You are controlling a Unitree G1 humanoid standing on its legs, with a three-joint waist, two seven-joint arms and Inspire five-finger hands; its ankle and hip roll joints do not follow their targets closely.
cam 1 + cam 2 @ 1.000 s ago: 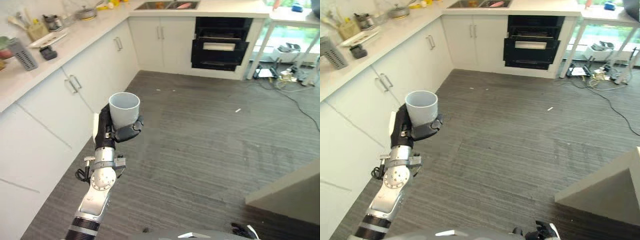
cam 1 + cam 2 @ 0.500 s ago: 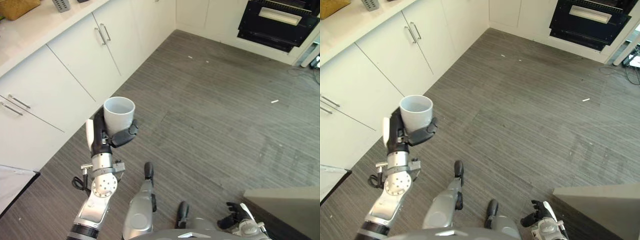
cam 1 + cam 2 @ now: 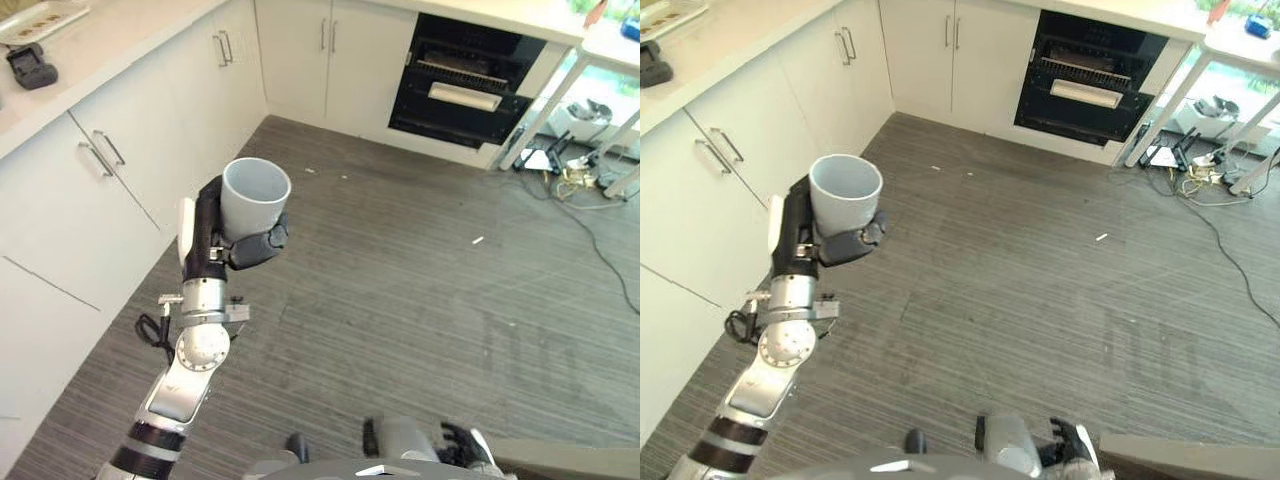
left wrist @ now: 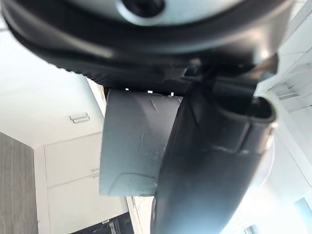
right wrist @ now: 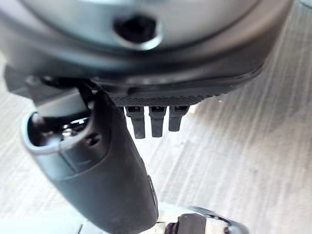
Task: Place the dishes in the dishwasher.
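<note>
Holding a pale grey cup (image 3: pixel 255 195) upright in my left hand (image 3: pixel 215 245), I have my fingers and thumb curled round its lower wall, with its open mouth facing up. My left wrist view shows the same grip from close by: the cup's grey side (image 4: pixel 134 144) sits pressed against my palm with my thumb laid across it. The cup is raised above the grey wood-grain floor (image 3: pixel 420 290), just beside the white cabinet doors (image 3: pixel 95 190) under the table (image 3: pixel 110 40) on my left.

Across the floor, set into the far run of white cabinets, stands the black dishwasher (image 3: pixel 465 85) with its door open and a rack visible inside. The cup is well apart from it. A dark small object (image 3: pixel 25 65) lies on the table top, and a white tray (image 3: pixel 40 15) sits near it.

My right hand (image 5: pixel 151 119) hangs low by my side, its fingers fairly straight and holding nothing, with the floor beyond them.
</note>
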